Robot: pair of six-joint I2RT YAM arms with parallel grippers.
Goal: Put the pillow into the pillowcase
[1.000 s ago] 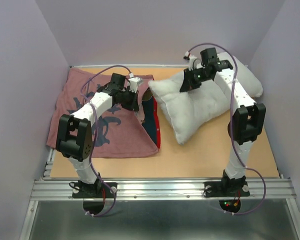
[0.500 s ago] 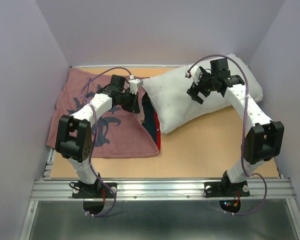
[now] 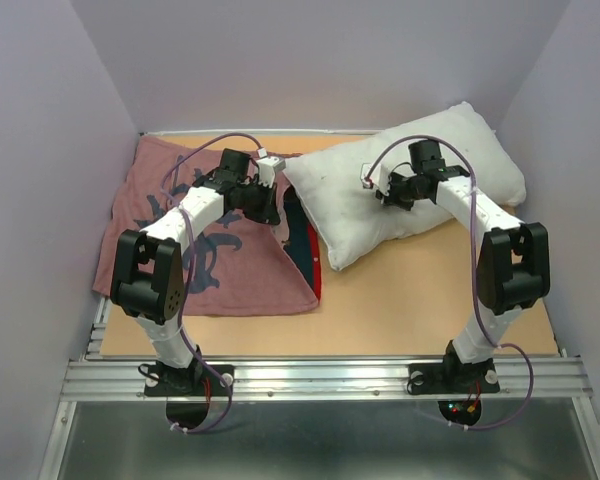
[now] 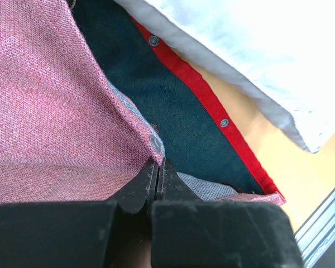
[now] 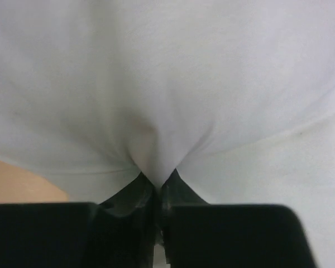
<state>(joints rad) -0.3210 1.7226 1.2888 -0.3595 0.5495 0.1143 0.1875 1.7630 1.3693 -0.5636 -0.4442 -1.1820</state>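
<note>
Left pincer (image 3: 264, 204) grips the pillowcase (image 3: 235, 270) mouth; right pincer (image 3: 387, 192) grips the pillow (image 3: 345, 210).
The pillowcase lies flat on the left half of the table (image 3: 410, 300), pinkish-red face with dark blue brush characters upward, its mouth facing right. The left pincer's fingertips are pressed together on the edge of the upper layer, lifting it so the dark lining and the red lower edge with snap studs (image 4: 224, 122) show. The white pillow rests at the far right of the table, outside the case, its left end touching the mouth and overlapping the red edge. The right pincer is closed on a pinched fold of pillow fabric near the pillow's middle.
</note>
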